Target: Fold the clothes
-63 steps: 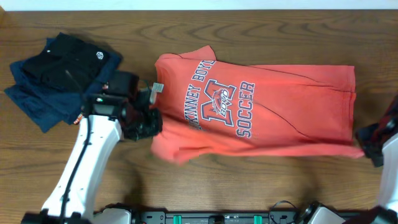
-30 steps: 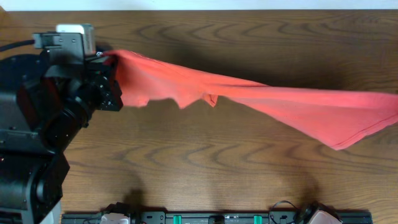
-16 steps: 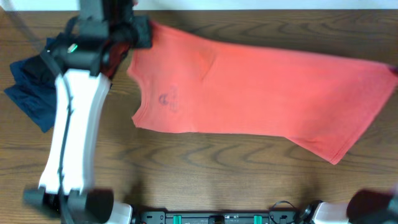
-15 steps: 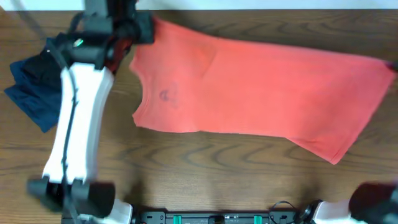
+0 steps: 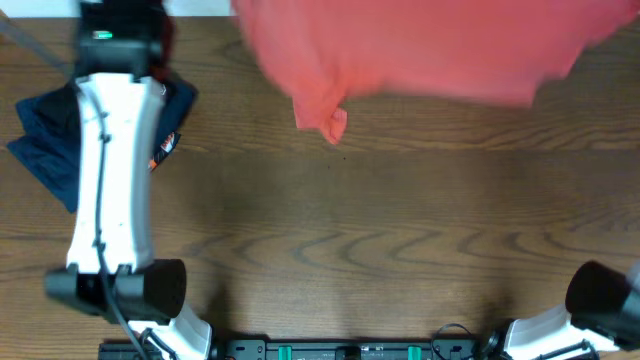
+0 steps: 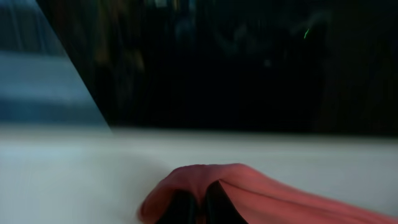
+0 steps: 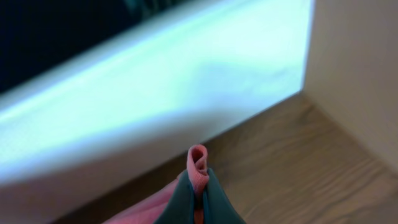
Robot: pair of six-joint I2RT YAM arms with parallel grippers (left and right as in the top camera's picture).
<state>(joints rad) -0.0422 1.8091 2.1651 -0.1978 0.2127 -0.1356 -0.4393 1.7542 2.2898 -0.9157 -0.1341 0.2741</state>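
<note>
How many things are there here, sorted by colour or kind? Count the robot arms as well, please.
coral-red T-shirt: 1
navy pile of clothes: 1 (partly hidden by an arm, so the pieces in it cannot be counted)
robot arms: 2 (left arm, right arm)
Total: 4

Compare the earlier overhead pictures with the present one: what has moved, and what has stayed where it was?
The coral-red T-shirt, earlier flat on the table, was lifted and carried toward the far edge. The left claw and right claw remain shut on its cloth. The folded navy garments stayed at the left.
</note>
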